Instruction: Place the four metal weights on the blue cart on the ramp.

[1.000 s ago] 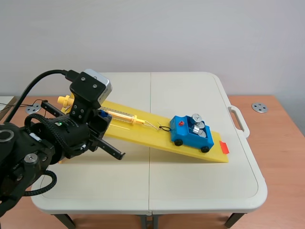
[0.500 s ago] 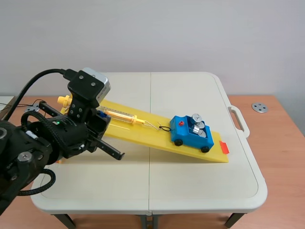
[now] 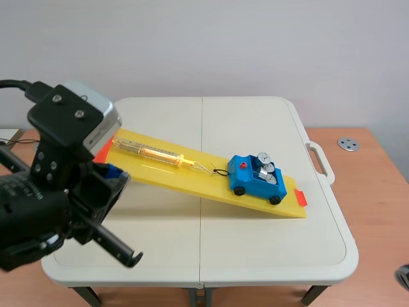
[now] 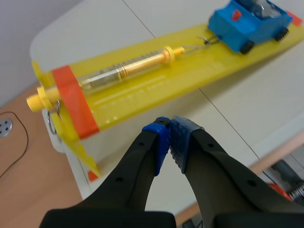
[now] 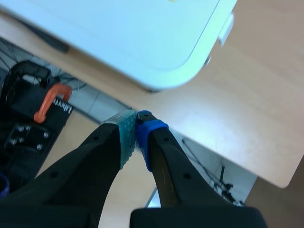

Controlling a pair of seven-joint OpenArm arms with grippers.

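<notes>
We see the metal weights sitting in the blue cart at the low end of the yellow ramp, toward the surface's right edge. Our left pincer is clenched on nothing near the front-left corner. The right pincer, likewise clenched, hangs beyond a corner.

Physics lab: ramp, spring scale
</notes>
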